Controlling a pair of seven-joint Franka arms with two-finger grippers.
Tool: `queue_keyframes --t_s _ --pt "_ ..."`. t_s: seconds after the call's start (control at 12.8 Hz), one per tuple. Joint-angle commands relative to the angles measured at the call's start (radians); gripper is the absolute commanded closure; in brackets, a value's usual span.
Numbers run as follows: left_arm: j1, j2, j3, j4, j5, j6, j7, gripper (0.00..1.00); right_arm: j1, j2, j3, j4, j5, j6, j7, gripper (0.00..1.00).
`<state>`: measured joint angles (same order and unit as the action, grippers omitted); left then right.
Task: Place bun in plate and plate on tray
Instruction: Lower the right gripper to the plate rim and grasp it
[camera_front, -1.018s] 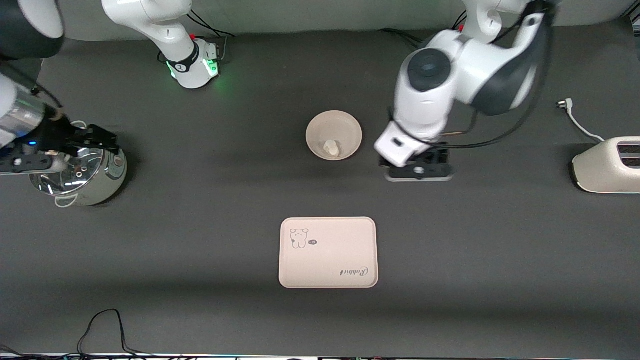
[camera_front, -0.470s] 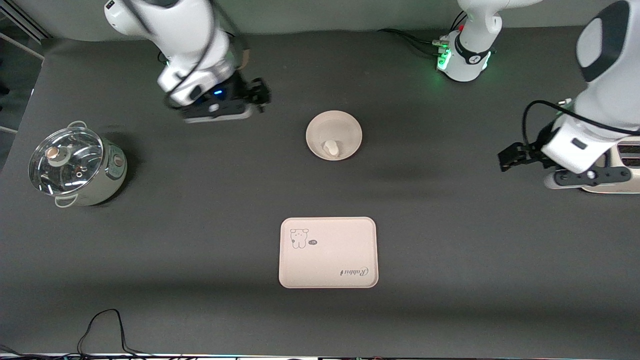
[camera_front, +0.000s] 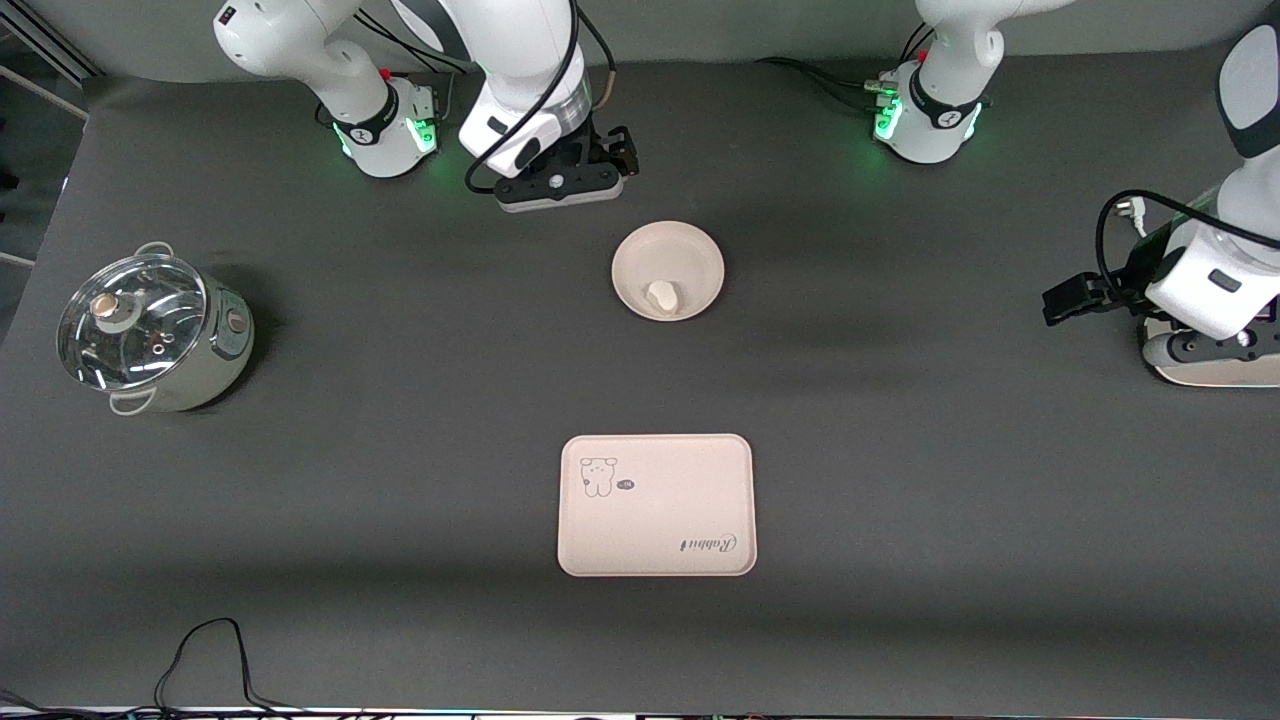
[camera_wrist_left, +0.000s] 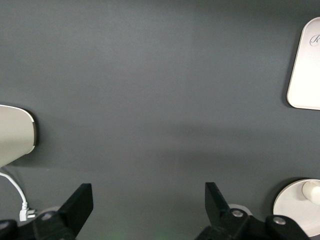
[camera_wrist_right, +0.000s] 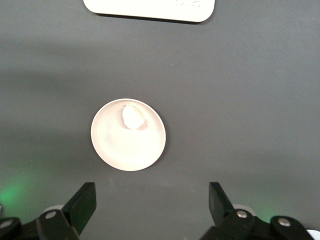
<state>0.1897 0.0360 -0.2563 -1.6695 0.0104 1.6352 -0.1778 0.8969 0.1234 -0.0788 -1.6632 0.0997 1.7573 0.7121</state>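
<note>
Small smooth white bun (camera_front: 661, 294) sits in round cream-beige plate (camera_front: 690, 252), apart from rectangular cream tray (camera_front: 656, 530). Wrist views alone show left gripper (camera_wrist_left: 148, 206) and right gripper (camera_wrist_right: 152, 204) jaws wide, empty.

You're working under even, soft light from above, and the dark table (camera_front: 900, 520) soaks most of it up. Broad, faint shadow bands lie across the mat in the front view. Green glow from the arm bases tints the cloth near them. The pot (camera_front: 150, 335) lid throws small bright glints. The plate (camera_wrist_right: 128, 135) looks washed out in the right wrist view. All three views are sharp, with no motion blur.
</note>
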Motion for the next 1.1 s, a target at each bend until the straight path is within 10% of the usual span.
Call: queue_keyframes --t_s 0.0,0.47,0.78,1.02 --pt "0.023 -0.039 0.009 -0.012 0.02 -0.005 0.032 0.0 0.042 -0.04 -0.013 -0.177 0.014 0.172 0.01 0.0" --pt "0.03 -0.126 0.077 -0.009 -0.064 -0.018 0.031 0.0 0.059 -0.044 -0.009 -0.588 0.014 0.693 0.007 0.0" --pt "0.034 -0.127 0.08 0.016 -0.067 -0.061 0.088 0.0 0.059 0.085 -0.007 -0.633 0.02 0.891 0.02 0.0" --pt "0.036 -0.125 0.089 0.016 -0.085 -0.06 0.139 0.0 0.082 0.183 0.005 -0.665 0.19 1.079 0.029 0.0"
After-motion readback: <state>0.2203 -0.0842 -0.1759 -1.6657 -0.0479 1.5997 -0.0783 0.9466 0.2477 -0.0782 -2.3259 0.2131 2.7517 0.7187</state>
